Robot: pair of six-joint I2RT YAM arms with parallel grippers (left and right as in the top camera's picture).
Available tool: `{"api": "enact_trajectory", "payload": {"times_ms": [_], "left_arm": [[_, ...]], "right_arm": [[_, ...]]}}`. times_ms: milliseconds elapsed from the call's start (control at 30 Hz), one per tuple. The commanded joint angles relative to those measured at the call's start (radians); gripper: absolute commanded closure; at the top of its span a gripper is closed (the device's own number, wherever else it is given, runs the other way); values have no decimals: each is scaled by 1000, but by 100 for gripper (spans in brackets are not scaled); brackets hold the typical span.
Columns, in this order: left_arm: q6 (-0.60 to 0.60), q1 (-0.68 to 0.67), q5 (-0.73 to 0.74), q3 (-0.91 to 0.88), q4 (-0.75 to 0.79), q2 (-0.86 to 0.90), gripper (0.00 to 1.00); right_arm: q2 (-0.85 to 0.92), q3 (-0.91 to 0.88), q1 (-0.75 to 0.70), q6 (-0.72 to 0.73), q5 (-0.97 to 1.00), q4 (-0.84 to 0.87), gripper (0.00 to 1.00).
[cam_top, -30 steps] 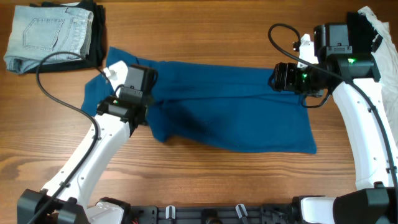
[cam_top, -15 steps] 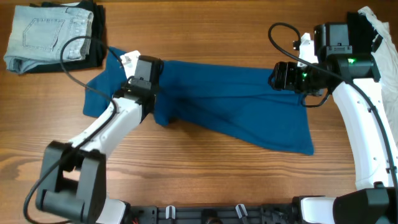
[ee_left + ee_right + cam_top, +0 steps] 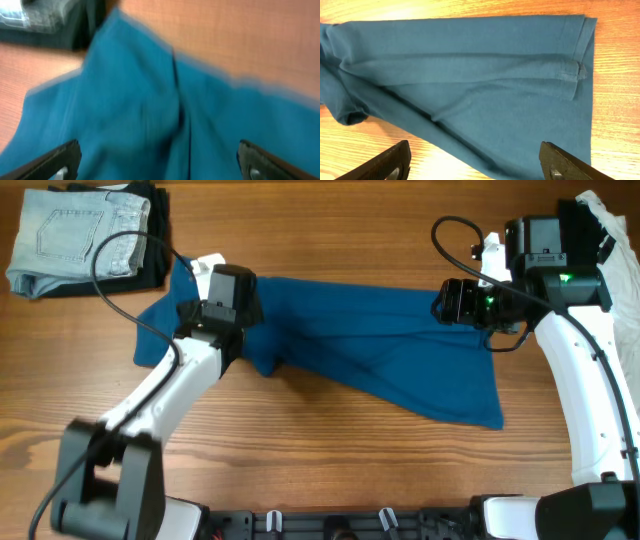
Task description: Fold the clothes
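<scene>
A blue shirt (image 3: 370, 360) lies spread across the middle of the wooden table, its lower-left part folded up into a slanted edge. My left gripper (image 3: 200, 275) hovers over the shirt's left end. In the left wrist view the left gripper (image 3: 160, 161) is open, its fingertips (image 3: 60, 157) far apart over blurred blue cloth (image 3: 150, 100) and nothing between them. My right gripper (image 3: 447, 302) sits at the shirt's upper right edge. The right wrist view shows that gripper (image 3: 480, 162) open above the shirt (image 3: 470, 75), holding nothing.
A folded stack of light jeans (image 3: 75, 235) on a dark garment (image 3: 155, 240) sits at the back left corner, close to the left arm. A white cloth (image 3: 610, 220) lies at the back right behind the right arm. Bare wood (image 3: 330, 450) runs along the front.
The left gripper carried the shirt's lower-left edge up and over, then opened and let it go. The right arm has stayed still.
</scene>
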Motion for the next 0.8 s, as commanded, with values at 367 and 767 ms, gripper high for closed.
{"api": "enact_trajectory", "payload": {"times_ms": [367,767], "left_arm": [[-44,-202,172,-82,-444,-109,14],[-40,-206,102,-146,-203,84,13]], "right_arm": [[-10,-2,2,8,-5,28,17],[-10,-2,2,24,-6,54,16]]}}
